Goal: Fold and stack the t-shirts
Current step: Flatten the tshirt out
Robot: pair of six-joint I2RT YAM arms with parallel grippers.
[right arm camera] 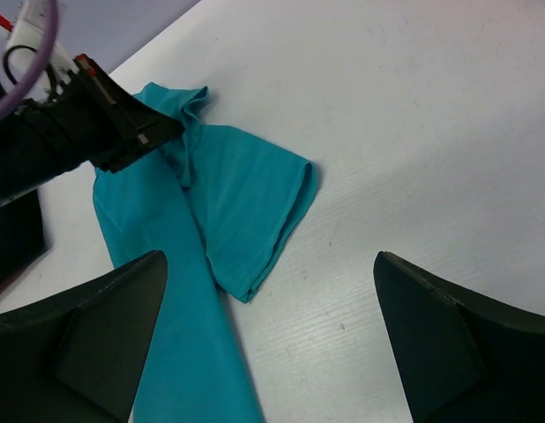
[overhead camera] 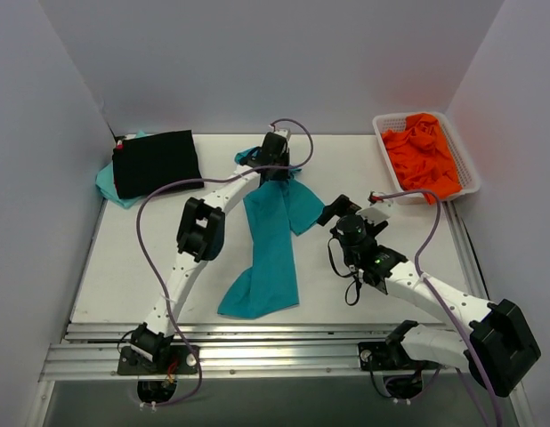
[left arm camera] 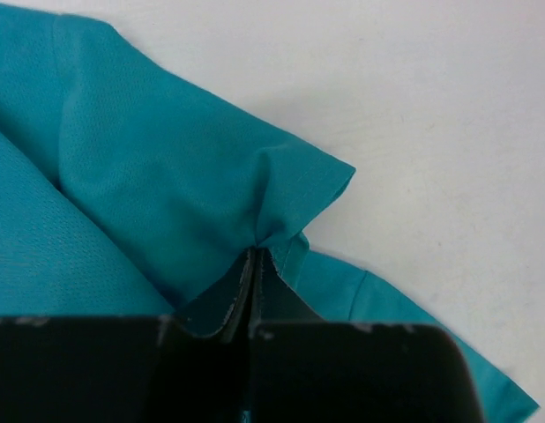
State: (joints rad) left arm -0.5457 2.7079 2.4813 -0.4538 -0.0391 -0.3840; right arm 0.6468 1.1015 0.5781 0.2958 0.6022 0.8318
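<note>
Pinching the teal shirt [left arm camera: 167, 203] between its fingers, the left gripper [left arm camera: 255, 264] has barely started; the right gripper [right arm camera: 268, 291] gapes wide beside it, and orange shirts [overhead camera: 424, 151] wait in the basket [overhead camera: 471, 173].

Plain grey walls [overhead camera: 257, 62] box in three sides — evenly lit. A white table [overhead camera: 124, 267] fills the floor between them.

No readable writing in any view.

Nothing on the teal t-shirt [overhead camera: 270, 245], the black t-shirt [overhead camera: 157, 162], the orange t-shirts [overhead camera: 422, 153], the white basket [overhead camera: 471, 169], the table [overhead camera: 133, 267] or the arms is showing letters, numbers, brand marks or signs; a small green light is glowing on the right arm [overhead camera: 379, 261], with no text by it.
</note>
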